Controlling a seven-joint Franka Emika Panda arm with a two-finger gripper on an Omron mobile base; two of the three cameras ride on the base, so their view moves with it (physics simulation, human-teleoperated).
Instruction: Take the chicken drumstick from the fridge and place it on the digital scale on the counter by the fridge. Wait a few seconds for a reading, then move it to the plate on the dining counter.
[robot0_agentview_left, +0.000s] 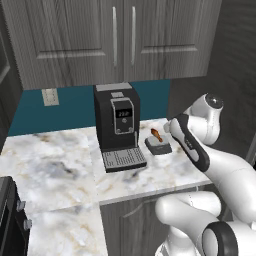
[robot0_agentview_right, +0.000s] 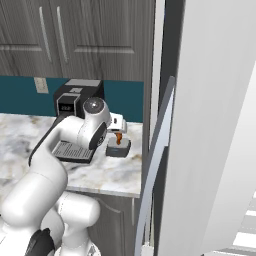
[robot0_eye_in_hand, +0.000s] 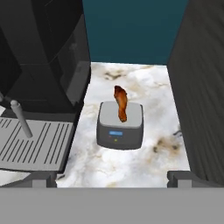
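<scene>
The orange-brown chicken drumstick (robot0_eye_in_hand: 121, 103) lies on top of the small grey digital scale (robot0_eye_in_hand: 119, 131), thick end away from the hand camera. The scale (robot0_agentview_left: 159, 146) stands on the marble counter, just right of the black coffee machine, with the drumstick (robot0_agentview_left: 156, 134) on it. My gripper (robot0_eye_in_hand: 113, 178) is open, drawn back above and short of the scale, and holds nothing. From the right base, the hand (robot0_agentview_right: 116, 123) hovers just over the drumstick (robot0_agentview_right: 119, 138) and the scale (robot0_agentview_right: 119, 148). The fridge door (robot0_agentview_right: 210, 125) stands open at the right. The plate and the dining counter are out of view.
The tall black coffee machine (robot0_agentview_left: 119, 125) with its drip tray (robot0_eye_in_hand: 30, 144) stands close on the scale's left. A dark side panel (robot0_eye_in_hand: 201, 87) walls the scale's right. The marble counter (robot0_agentview_left: 50, 155) stretches left, under grey wall cabinets (robot0_agentview_left: 120, 35).
</scene>
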